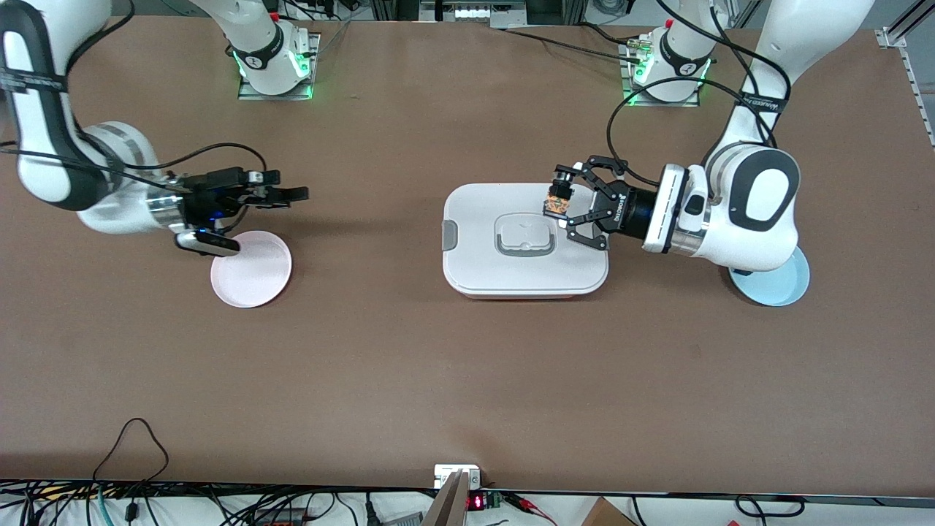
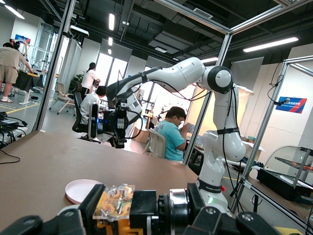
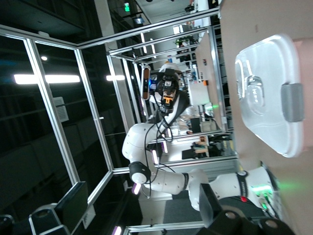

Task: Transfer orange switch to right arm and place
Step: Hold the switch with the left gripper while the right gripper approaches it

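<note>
Left arm comes down from its base, elbow bent, forearm level, wrist turned sideways toward the right arm's end of the table. Left gripper [image 1: 564, 207] is up in the air over the white lidded box [image 1: 524, 248], above the box edge toward the left arm's end. Its linkage fingers are clamped on the orange switch [image 1: 559, 199], held sideways with the orange parts showing; in the left wrist view the switch [image 2: 115, 205] sits right between the pads. Left elbow hangs over the blue plate [image 1: 785, 283].

Right arm is raised high at its own end of the table, forearm level, wrist pointing toward the left arm. Right gripper [image 1: 288, 195] hovers in the air beside and high above the pink plate [image 1: 251, 269], slim black fingers apart, nothing in them. Both grippers face each other, well apart, brown table [image 1: 380, 365] between them.
</note>
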